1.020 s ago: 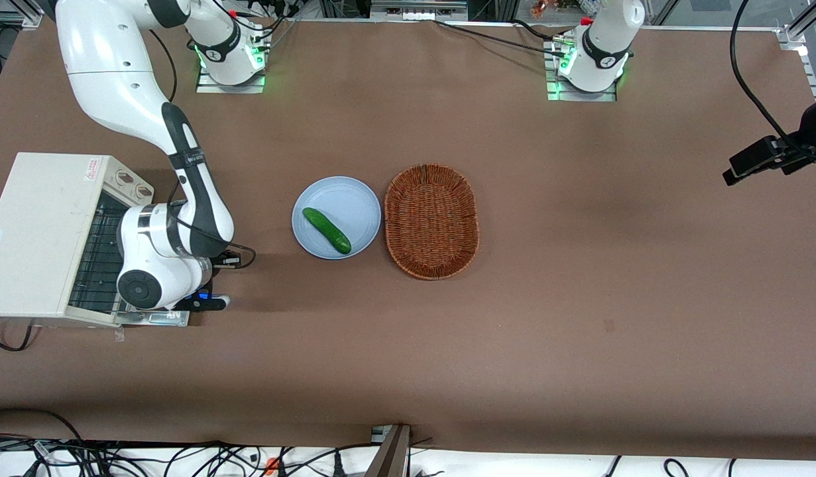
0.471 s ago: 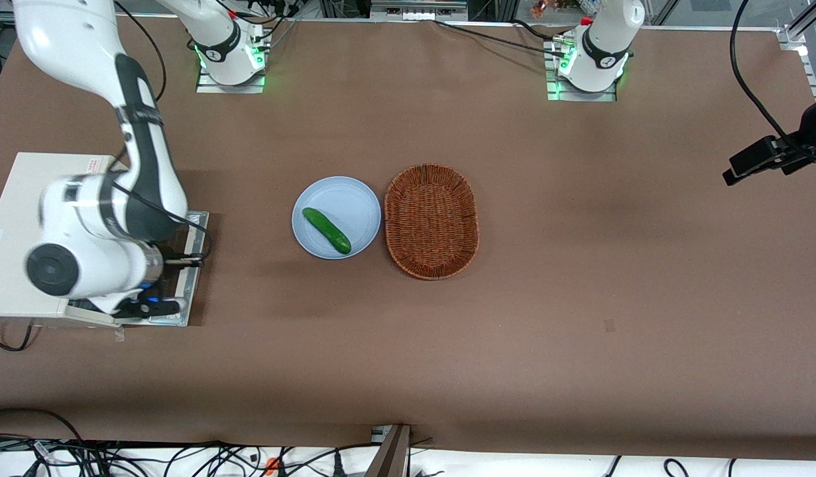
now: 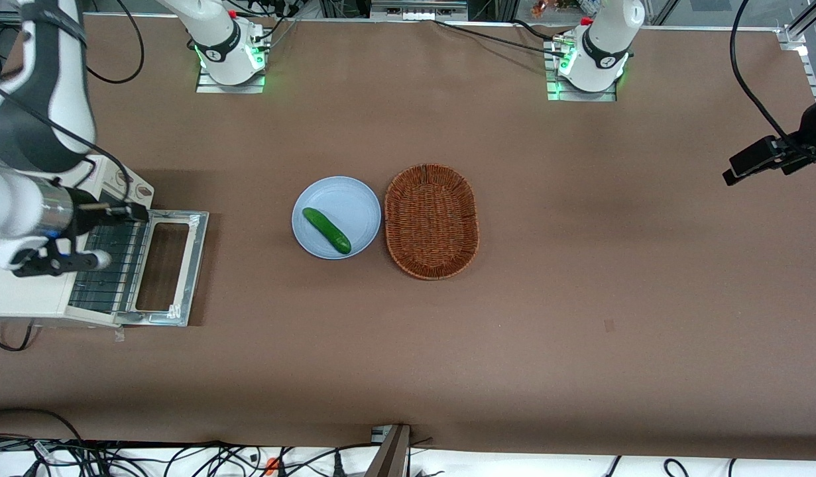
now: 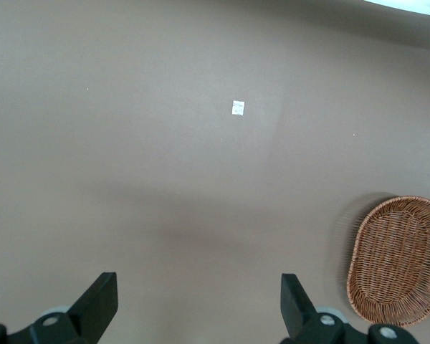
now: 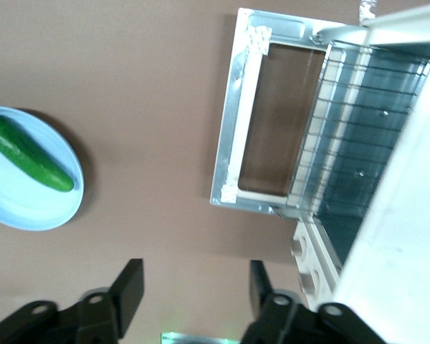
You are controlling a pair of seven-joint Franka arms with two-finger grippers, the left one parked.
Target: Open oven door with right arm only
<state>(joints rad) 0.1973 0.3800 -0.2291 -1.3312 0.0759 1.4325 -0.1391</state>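
Cream-white and boxy, the toaster oven (image 3: pixel 33 265) sits at the working arm's end of the brown table (image 3: pixel 580 298). Its oven door (image 3: pixel 164 267) is swung fully down and lies flat on the table in front of the oven, shiny metal inner frame facing up, with the table's brown showing through the window. The wire rack (image 3: pixel 106 265) inside the oven is exposed.

Above the oven top hangs the right arm (image 3: pixel 30 132), raised clear of the door. Its gripper (image 5: pixel 190 287) points down at the table and touches nothing; the two black fingers (image 5: pixel 125 290) stand spread apart with bare table between them.

Toward the middle of the table a pale blue plate (image 3: pixel 351 199) carries a green cucumber (image 3: pixel 326 230) lying at a slant. Just beside the plate, toward the parked arm's end, rests an oval wicker basket (image 3: pixel 431 220). The plate is well apart from the open door. Two round knobs (image 5: pixel 306 264) show on the oven's front panel beside the opening.
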